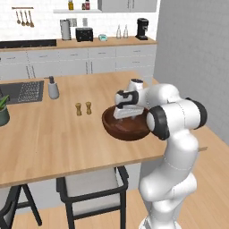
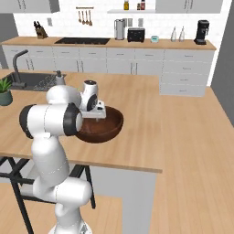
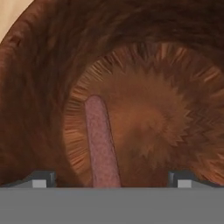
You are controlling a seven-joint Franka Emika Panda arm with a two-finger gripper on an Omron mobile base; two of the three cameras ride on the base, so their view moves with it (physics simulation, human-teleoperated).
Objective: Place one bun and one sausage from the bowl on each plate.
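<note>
The dark brown wooden bowl sits near the front right of the island counter. My gripper reaches down inside it, jaws wide open. In the hand view one pinkish-brown sausage lies on the bowl's floor. It runs lengthwise between my two fingertips, a little nearer the left one, and nothing is gripped. No bun shows on the visible part of the bowl's floor. The plates are out of view.
Two small shakers stand left of the bowl. A soap dispenser and the sink lie further left, with a potted plant at the edge. A stool sits under the counter's front edge.
</note>
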